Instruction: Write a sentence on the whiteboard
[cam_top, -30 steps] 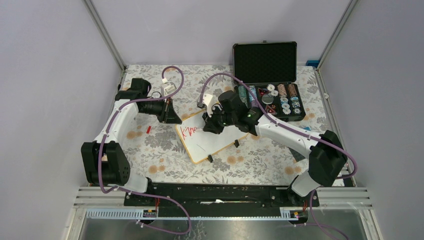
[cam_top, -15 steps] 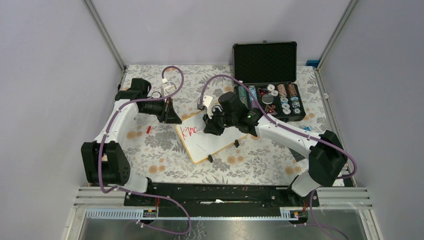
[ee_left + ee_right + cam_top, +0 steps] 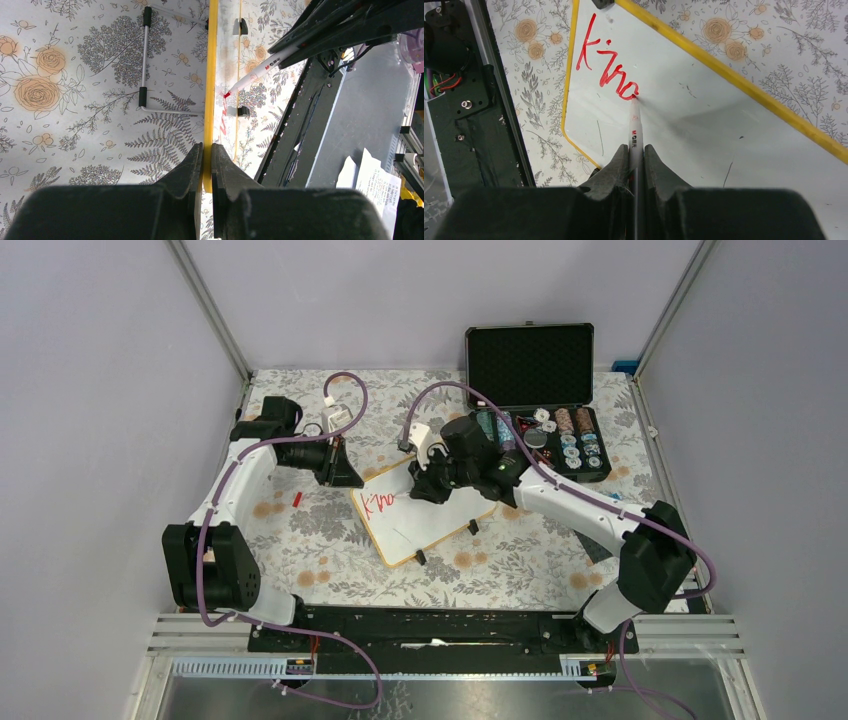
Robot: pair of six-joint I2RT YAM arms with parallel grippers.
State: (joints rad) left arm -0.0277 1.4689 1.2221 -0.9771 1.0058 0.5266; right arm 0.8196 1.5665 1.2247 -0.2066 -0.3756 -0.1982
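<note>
right gripper: your jaws are pinched tight on a marker, white barrel, red tip pointing away from the wrist
marker tip: touching the whiteboard, right at the end of the last red stroke
sentence: red lettering, you can read "Kin" plus a rounded, unfinished letter; one line only, at the board's end nearest your left arm
left gripper: closed down on the board's pale yellow rim, one finger on each side of the edge
whiteboard position: on the floral tablecloth, mid-table between your two arms, turned at an angle to the table edge; small black feet show on its near side
board surface: a few thin dark stray marks below the lettering
behind the board: its thin white wire stand with black sleeves, propping it up on your left gripper's side
far right of table: open black case, lid up, poker chips in its tray
</note>
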